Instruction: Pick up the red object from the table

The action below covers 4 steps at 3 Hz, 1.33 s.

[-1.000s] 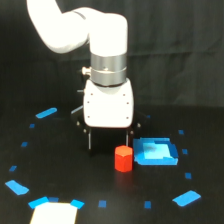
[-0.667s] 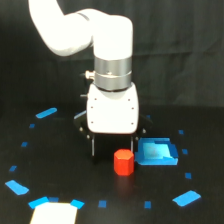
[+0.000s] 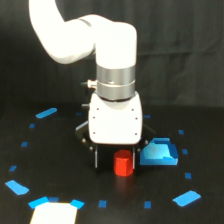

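Straddling red object (image 3: 123,164), pincer (image 3: 116,159); tray (image 3: 159,154) beside

My arm (image 3: 80,35): glossy white curved links, a silver wrist band, a boxy white gripper (image 3: 116,159) housing, black fingers.

arm (image 3: 112,87) moved over red object (image 3: 123,165)

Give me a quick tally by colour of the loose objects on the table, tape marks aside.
Red: 1, the red object, standing between the fingers of the gripper.
Blue: 1, the blue tray, just to the exterior view's right of it.
White: 1, a pale sheet at the bottom edge.
Total: 3
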{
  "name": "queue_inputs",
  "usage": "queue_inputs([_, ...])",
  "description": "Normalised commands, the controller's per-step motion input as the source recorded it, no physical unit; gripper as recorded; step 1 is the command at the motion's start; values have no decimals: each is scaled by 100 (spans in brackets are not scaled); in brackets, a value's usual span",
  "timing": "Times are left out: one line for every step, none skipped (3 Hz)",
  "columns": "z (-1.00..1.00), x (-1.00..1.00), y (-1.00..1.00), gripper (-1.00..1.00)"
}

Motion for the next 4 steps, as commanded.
queue_inputs([-79,100,100,-100])
queue_inputs([-100,71,49,-99])
queue_inputs([-10,-53,-18,23])
queue_inputs([-15,-44,-10,27])
